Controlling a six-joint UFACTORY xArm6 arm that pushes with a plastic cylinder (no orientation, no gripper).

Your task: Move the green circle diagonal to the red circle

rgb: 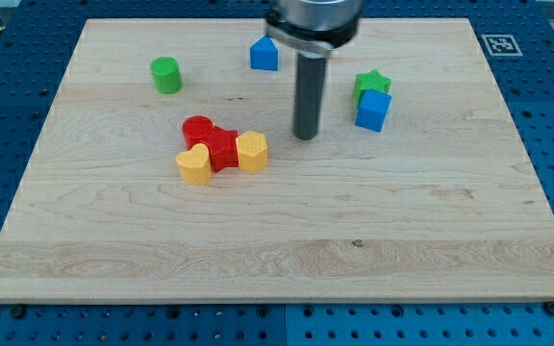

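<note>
Nearest the view's bottom, the wooden worktop lies bare up to a tight cluster left of centre: a yellow heart and a yellow hexagon flank a red star-like block, all touching, with the red circle pressed against the cluster's upper left. My tip stands just to the view's right of the hexagon, apart from it; no claw is fitted, only the rod. Further right, a blue cube touches a green star behind it. Farther back, the green circle sits alone at upper left, well apart from the red circle. A blue house-shaped block lies near the top edge.
</note>
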